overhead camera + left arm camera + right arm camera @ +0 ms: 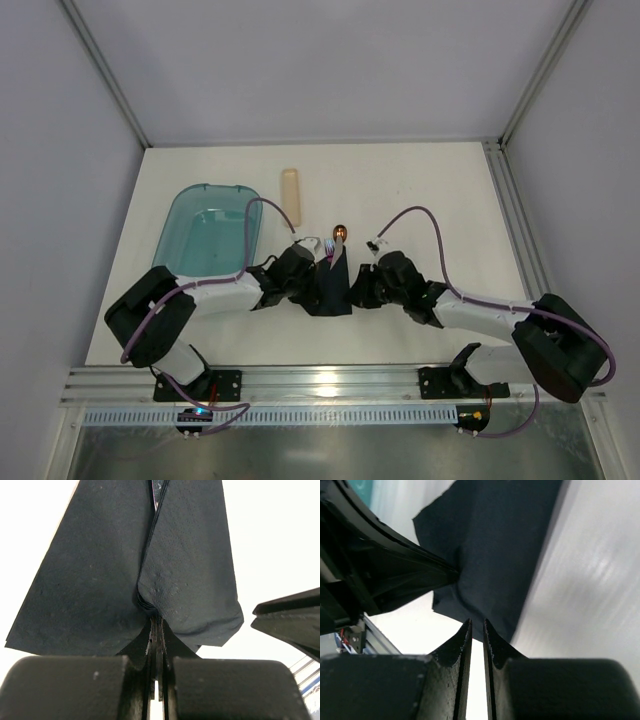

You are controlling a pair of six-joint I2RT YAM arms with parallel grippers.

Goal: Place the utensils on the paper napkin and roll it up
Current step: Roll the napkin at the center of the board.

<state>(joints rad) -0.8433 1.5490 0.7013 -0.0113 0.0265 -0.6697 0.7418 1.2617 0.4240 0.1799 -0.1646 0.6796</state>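
The dark navy paper napkin lies folded between both grippers, with a copper spoon bowl sticking out of its far end. In the left wrist view the napkin is folded over the utensils, and a shiny sliver of metal shows in the fold. My left gripper is shut on the napkin's near edge and also shows in the top view. My right gripper, also in the top view, has its jaws almost together, with nothing between them, just short of the napkin's edge.
A translucent teal tub stands to the left, close to the left arm. A beige stick-like object lies beyond the napkin. The left gripper's black body fills the left of the right wrist view. The metal rail runs along the near edge.
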